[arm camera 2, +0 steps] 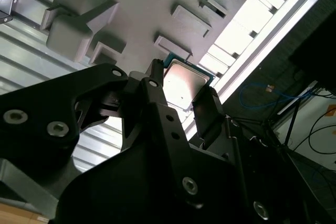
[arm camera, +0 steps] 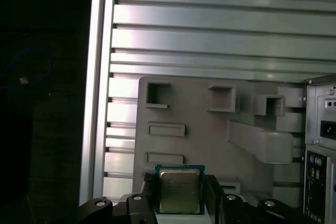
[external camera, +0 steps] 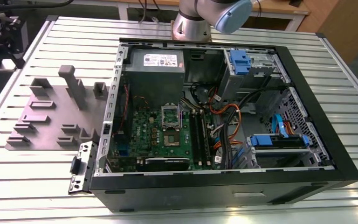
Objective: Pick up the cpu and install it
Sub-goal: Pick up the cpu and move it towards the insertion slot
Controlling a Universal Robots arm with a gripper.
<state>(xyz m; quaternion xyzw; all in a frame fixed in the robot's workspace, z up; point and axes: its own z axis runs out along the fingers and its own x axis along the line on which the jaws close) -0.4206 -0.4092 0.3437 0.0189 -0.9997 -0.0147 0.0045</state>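
Tool [arm camera: 179, 186] grips cpu [arm camera: 179, 193] by two opposite edges, metal lid showing in both wrist views.

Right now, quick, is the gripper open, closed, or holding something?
Gripper: closed on the cpu, gripping two opposite edges, with the gray tray behind it.

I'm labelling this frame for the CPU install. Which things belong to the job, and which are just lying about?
Job: cpu, clamped in the gripper; motherboard socket; computer case.
Lying about: gray fixture tray; power supply; blue drive cages; orange cables; slatted table.
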